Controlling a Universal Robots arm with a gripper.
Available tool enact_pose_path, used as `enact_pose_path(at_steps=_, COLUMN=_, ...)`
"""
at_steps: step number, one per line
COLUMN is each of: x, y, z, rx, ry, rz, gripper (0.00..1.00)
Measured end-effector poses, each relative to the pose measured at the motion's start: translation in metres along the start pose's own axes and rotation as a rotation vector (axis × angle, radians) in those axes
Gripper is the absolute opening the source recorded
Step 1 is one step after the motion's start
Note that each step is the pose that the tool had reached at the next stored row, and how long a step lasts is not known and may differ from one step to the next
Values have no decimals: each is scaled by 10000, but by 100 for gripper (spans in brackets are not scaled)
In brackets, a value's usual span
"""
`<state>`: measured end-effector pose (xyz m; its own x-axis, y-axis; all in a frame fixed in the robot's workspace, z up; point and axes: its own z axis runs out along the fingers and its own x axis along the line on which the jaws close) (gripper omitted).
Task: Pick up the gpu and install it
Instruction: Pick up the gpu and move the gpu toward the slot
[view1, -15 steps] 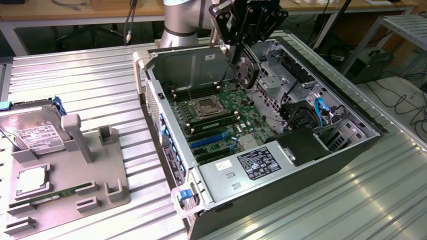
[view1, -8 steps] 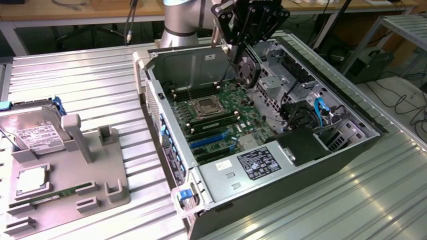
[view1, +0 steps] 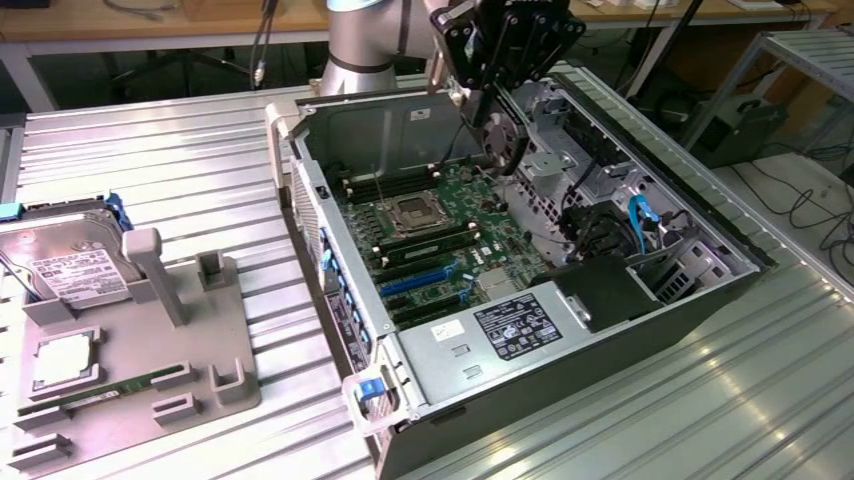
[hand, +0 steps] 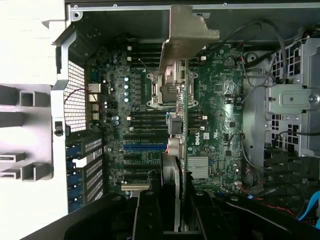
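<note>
Black gripper (hand: 175, 212), closest to the wrist camera: jaws drawn partway in and clamped on the two flat faces of the gpu (hand: 176, 150), a thin flat black expansion card seen edge-on here. Nothing else is held.

Location of gpu: in the air, clear of the board, above the green motherboard (hand: 220, 100) inside the open grey steel computer case (view1: 387, 130). The case lies on its side on the ribbed metal tabletop (view1: 160, 160). The card's silver metal bracket (hand: 186, 35) sits at the end far from the gripper, beyond the square CPU socket (hand: 165, 92).

Key relation: in the wrist view the card's long axis runs crosswise to the long blue expansion slots (hand: 145, 147). In the exterior view those slots lie lower than the card and toward the exterior view's left, well apart from it.

Judgement: pick-up done, install not yet. The card is neither over a slot nor turned in line with one. The bracket does not face the perforated rear slot panel (hand: 85, 160).
</note>
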<state>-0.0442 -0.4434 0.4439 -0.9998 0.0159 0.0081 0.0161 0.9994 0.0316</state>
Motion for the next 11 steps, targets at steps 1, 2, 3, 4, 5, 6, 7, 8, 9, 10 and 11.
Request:
enact_pose_path(at_steps=1, x=-8, y=0, z=0, rx=0, ry=0, rz=-1, gripper=27)
enact_pose_path(at_steps=2, x=-17, y=0, z=0, rx=1, ry=0, rz=-1, gripper=27)
enact_pose_path(at_steps=3, x=-25, y=0, z=0, rx=0, ry=0, rz=0, gripper=27)
enact_pose_path(at_steps=4, x=-34, y=0, z=0, rx=0, ry=0, rz=0, gripper=27)
enact_pose_path(at_steps=5, x=-42, y=0, z=0, rx=0, ry=0, rz=0, gripper=27)
enact_pose_path(at_steps=6, x=-51, y=1, z=0, rx=0, ry=0, rz=0, gripper=27)
enact_pose_path(at_steps=7, x=-59, y=1, z=-1, rx=0, ry=0, rz=0, gripper=27)
enact_pose_path(at_steps=8, x=-71, y=1, z=0, rx=0, ry=0, rz=0, gripper=27)
enact_pose_path(at_steps=9, x=-79, y=1, z=-1, rx=0, ry=0, rz=0, gripper=27)
enact_pose_path(at_steps=10, x=-89, y=1, z=-1, rx=1, ry=0, rz=0, gripper=27)
enact_pose_path(at_steps=11, x=-95, y=1, z=-1, rx=0, ry=0, rz=0, gripper=27)
